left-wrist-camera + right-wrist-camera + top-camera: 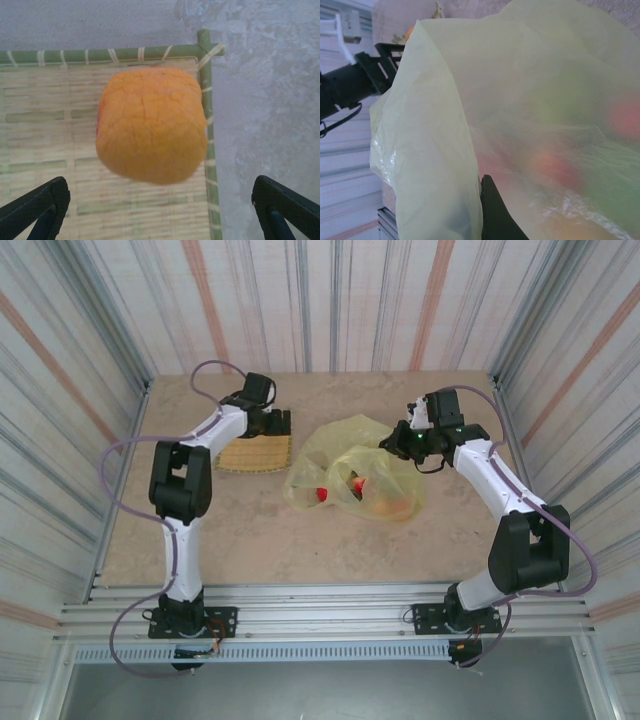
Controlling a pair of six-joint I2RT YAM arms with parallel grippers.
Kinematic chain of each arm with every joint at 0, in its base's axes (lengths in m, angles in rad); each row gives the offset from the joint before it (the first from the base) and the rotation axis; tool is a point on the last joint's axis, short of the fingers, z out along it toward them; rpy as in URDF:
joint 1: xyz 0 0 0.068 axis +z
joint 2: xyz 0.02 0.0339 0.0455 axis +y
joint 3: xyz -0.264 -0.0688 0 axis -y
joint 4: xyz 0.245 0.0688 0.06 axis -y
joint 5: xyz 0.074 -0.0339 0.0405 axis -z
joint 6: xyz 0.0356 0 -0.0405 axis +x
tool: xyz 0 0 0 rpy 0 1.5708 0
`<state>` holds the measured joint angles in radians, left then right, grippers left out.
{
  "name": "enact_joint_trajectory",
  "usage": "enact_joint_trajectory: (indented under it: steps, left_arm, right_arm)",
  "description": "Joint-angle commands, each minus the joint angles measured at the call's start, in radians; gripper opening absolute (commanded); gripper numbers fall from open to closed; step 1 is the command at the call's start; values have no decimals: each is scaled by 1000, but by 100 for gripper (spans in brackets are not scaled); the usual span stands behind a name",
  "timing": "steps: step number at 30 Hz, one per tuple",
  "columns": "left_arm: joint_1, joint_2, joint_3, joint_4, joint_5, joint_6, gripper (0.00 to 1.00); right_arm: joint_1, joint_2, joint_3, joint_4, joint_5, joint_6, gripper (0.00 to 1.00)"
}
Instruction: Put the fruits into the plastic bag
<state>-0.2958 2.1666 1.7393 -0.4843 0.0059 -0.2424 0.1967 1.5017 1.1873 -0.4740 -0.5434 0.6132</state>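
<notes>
Inspection from above: the plastic bag lies crumpled at mid-table, with several fruits visible through its film, red and orange among them. The right gripper is at the bag's right upper edge, lifting the film there. The left gripper hangs over the far right corner of the woven mat, well apart from the bag. From this angle its body covers whatever sits beneath it.

Left wrist view: this supplies the missing detail. An orange fruit rests on the mat near its green-bound corner. The fingers stand wide apart on either side of it, touching nothing and holding nothing.

Right wrist view: pale film fills the foreground, with blurred red and green shapes behind it. One dark finger rises against the plastic and the jaws are closed, pinching the bag. How wide the mouth stands cannot be told here; the overhead view suggests a gap facing left.

Assessment: the step in hand is picking up the orange fruit. The next move calls for a descent centred on the fruit and a firm close. A carry across to the held-up opening would follow.
</notes>
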Motion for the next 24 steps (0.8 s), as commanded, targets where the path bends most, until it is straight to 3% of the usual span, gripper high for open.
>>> enact_joint_trajectory:
  steps: [1,12,24]
  left_arm:
    - [21,51,73,-49,6,23,98]
    - [58,169,188,-64,138,3,83]
    - [67,187,224,-71,161,5,63]
  right_arm:
    - [4,10,23,-11,1,-12,0]
    - [3,9,26,-19,2,-14,0]
    - [3,8,21,-22,1,-16,0]
